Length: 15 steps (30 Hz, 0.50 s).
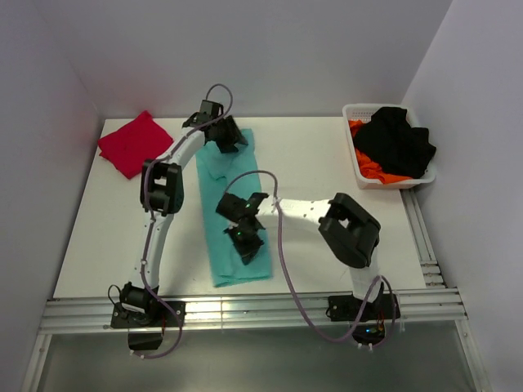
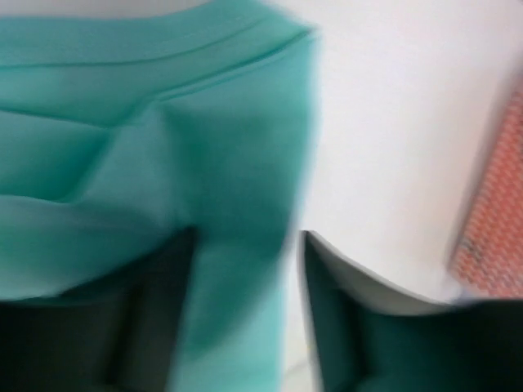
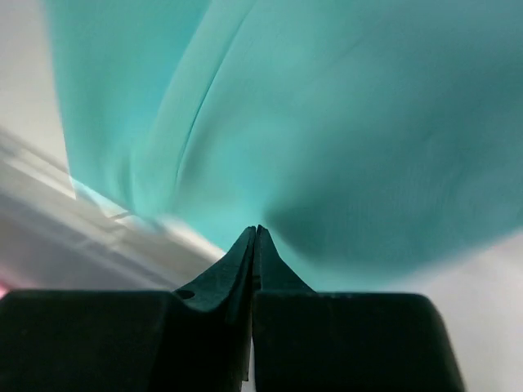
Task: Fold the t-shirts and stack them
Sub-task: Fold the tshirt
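Note:
A teal-green t-shirt (image 1: 239, 265) lies folded into a long narrow strip down the middle of the white table. My left gripper (image 1: 227, 140) is at its far end. In the left wrist view the gripper (image 2: 249, 237) is open, and teal cloth (image 2: 122, 122) runs between the fingers, blurred. My right gripper (image 1: 245, 242) is over the strip's near part. In the right wrist view it (image 3: 255, 230) is shut with its tips against the teal cloth (image 3: 343, 122), and no cloth shows between them. A crimson-red t-shirt (image 1: 133, 143) lies folded at the far left.
A white basket (image 1: 364, 181) at the far right holds black clothes (image 1: 400, 139) and orange cloth (image 1: 372, 167). Aluminium rails (image 1: 245, 314) run along the near edge. A blurred orange-red patch (image 2: 490, 220) shows at the left wrist view's right edge.

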Tool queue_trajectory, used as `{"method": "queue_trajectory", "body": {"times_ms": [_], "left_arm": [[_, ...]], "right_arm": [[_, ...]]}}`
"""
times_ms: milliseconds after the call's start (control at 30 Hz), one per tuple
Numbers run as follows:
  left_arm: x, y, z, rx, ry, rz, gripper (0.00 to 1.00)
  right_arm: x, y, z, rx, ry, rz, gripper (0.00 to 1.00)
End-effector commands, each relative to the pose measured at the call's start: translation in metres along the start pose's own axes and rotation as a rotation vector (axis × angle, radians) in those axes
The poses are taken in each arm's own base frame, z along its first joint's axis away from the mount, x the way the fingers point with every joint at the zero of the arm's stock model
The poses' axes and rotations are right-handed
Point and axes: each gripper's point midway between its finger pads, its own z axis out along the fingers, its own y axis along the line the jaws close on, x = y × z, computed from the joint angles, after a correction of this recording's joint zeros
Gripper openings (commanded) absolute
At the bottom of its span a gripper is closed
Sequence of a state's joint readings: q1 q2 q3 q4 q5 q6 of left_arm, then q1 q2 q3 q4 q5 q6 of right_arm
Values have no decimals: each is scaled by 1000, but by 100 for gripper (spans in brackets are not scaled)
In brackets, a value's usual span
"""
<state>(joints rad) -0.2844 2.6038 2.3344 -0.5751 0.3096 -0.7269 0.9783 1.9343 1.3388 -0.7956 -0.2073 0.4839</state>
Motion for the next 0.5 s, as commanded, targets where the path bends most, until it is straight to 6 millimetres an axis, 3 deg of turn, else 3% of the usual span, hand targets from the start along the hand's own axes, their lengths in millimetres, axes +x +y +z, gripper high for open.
{"method": "queue_trajectory", "body": {"times_ms": [0,67,100,133,167,200,233,300,333,367,400,433,467], "left_arm": [[-9,-154,-70,527,-19,180,69],[-16,-172,-96,565,-52,210,85],[-19,-176,-107,557,-69,220,99],[-27,-189,-134,560,-111,240,99],[-32,-192,-148,539,-145,246,100],[-35,-183,-150,483,-179,245,100],[-45,-197,-188,487,-251,269,100],[-50,-192,-209,441,-304,273,100],[-61,-193,-240,420,-364,268,99],[-64,-187,-251,387,-382,258,99],[-68,-180,-263,343,-408,257,100],[-79,-173,-291,289,-481,250,100],[-73,-153,-298,190,-472,228,99]], "right_arm": [[-17,77,-33,-241,-125,-176,0],[-22,93,-59,-278,-214,-211,0],[-27,94,-68,-247,-269,-204,5],[-27,92,-75,-223,-288,-198,11],[-28,92,-88,-217,-323,-195,17],[-30,90,-96,-203,-343,-182,31],[-31,83,-104,-164,-368,-172,42],[-29,77,-109,-135,-385,-147,45],[-27,75,-117,-124,-410,-146,51],[-26,72,-120,-109,-424,-138,51],[-23,67,-120,-92,-428,-114,51],[-18,61,-120,-68,-425,-98,51],[-19,54,-128,-45,-460,-83,51]]}}
